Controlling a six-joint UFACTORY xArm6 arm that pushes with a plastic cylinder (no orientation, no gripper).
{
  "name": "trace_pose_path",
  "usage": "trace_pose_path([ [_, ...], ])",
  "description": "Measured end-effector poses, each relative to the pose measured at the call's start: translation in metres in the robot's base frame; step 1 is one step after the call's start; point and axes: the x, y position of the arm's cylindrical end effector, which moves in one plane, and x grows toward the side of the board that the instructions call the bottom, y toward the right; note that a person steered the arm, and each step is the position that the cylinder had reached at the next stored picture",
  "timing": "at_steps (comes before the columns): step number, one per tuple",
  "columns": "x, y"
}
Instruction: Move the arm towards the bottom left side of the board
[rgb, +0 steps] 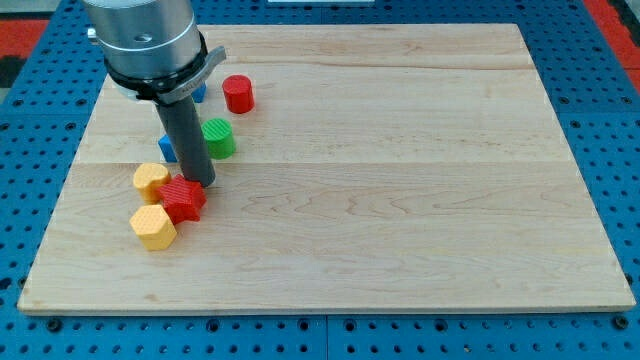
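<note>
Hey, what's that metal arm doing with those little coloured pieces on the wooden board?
It is a robot arm ending in a dark rod that slides blocks around a wooden board. My tip sits at the view's left, right against the top edge of a red star-shaped block. Two yellow blocks lie just left and below it, a green block and a red cylinder above. Two blue blocks peek out behind the rod.

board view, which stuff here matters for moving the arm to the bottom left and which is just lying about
In the job:
my tip, touching the red star block's top edge
board, its bottom left corner is the goal

Lying about:
red star block
two yellow blocks
green cylinder
red cylinder
two blue blocks, mostly hidden behind the arm
</note>
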Motion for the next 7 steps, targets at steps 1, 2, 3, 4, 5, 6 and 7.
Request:
trace_pose_path([
  [1,0.008,0.029],
  [2,0.014,0.065],
  [3,0.024,0.099],
  [4,0.045,0.136],
  [5,0.084,0.147],
  [6,0.120,0.158],
  [7,0.150,0.156],
])
